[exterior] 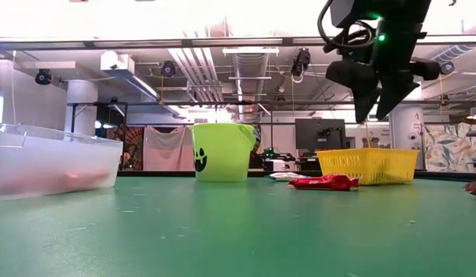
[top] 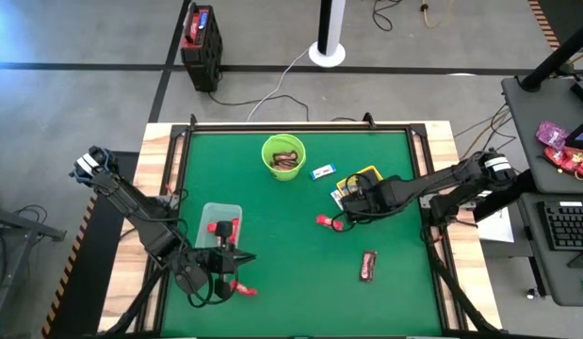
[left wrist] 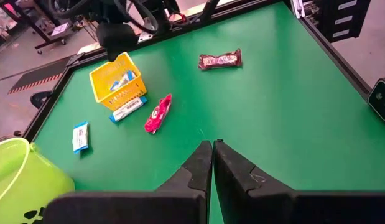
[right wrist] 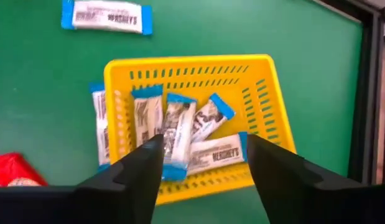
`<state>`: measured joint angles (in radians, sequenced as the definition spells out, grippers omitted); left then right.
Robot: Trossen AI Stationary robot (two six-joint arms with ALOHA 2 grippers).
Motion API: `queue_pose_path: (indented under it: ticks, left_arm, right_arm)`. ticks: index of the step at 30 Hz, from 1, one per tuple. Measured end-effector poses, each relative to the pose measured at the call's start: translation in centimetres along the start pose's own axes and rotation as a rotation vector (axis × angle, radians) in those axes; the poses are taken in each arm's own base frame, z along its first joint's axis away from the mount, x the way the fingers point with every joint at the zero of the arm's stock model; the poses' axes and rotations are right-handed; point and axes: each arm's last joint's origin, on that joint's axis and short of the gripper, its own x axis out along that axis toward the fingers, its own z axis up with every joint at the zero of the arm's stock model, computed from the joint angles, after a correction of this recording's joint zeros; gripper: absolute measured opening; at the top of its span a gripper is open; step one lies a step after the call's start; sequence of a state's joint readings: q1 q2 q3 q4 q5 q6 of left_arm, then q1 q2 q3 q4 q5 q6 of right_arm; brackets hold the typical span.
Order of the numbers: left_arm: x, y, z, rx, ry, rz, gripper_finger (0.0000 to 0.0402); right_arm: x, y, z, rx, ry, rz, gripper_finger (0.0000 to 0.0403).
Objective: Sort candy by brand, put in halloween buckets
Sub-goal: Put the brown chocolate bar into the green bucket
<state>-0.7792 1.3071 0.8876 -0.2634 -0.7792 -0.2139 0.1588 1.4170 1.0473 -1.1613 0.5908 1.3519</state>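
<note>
Yellow basket (right wrist: 267,124): holds blue-and-white Hershey's bars (right wrist: 180,134); right gripper (right wrist: 204,165) poised above it, jaws wide, empty. Beside the basket: two blue-and-white bars (top: 323,172), one red bar (top: 326,222). Further off: maroon bar (top: 368,266), green bucket (top: 269,149), clear tub (top: 216,211). Left gripper (left wrist: 213,163) near the tub, jaws closed, empty.

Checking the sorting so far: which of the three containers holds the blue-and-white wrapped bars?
The shallow square yellow tray under the open right gripper. The round lime-green bucket holds brown bars, and the clear rectangular plastic tub holds red ones.
</note>
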Motion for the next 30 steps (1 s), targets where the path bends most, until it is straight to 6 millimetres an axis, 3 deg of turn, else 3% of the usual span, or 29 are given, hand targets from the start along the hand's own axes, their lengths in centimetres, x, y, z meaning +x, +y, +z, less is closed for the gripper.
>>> queue_pose_path:
  ticks: [5, 8, 19, 25, 30]
  left_arm:
    - [0.0, 0.0, 0.0, -0.002, 0.0, 0.0, 0.0]
    - [0.0, 0.0, -0.1, -0.003, 0.007, -0.001, 0.0]
    - [-0.1, 0.2, -1.0, -0.023, 0.077, 0.015, 0.0]
    - [-0.1, 0.3, -1.4, -0.048, 0.111, 0.027, 0.0]
    - [-0.1, 0.3, -1.4, -0.048, 0.113, 0.028, 0.0]
  right_arm:
    - [-0.1, 0.2, 0.1, -0.004, -0.018, 0.015, 0.0238]
    - [-0.5, 1.2, -0.1, -0.045, -0.031, 0.11, 0.0239]
    - [-2.8, 7.7, -1.8, -0.306, 0.004, 0.736, 0.0223]
    - [-1.7, 8.7, -4.7, -0.302, 0.364, 0.76, 0.0216]
    - [-1.5, 8.0, -7.7, -0.233, 0.685, 0.595, 0.021]
